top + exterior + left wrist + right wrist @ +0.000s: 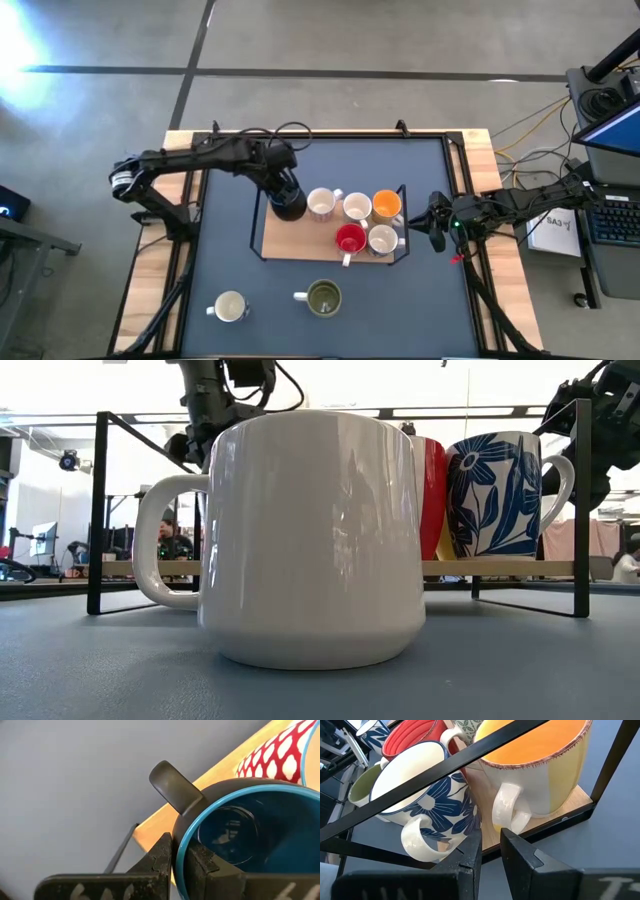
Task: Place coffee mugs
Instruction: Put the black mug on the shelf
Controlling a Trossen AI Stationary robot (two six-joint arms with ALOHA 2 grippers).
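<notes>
Left gripper (181, 865) is closed on the rim of the dark blue mug (250, 835), one finger inside and one outside, at the left end of the tray (300, 248). Likely risks: the thin rim grip lets the mug tilt or slip, or on release it knocks the neighbouring spotted mug (280, 755). Right gripper (490, 850), fingers slightly parted and empty, waits just outside the tray's right end, near the orange mug (540, 765).
</notes>
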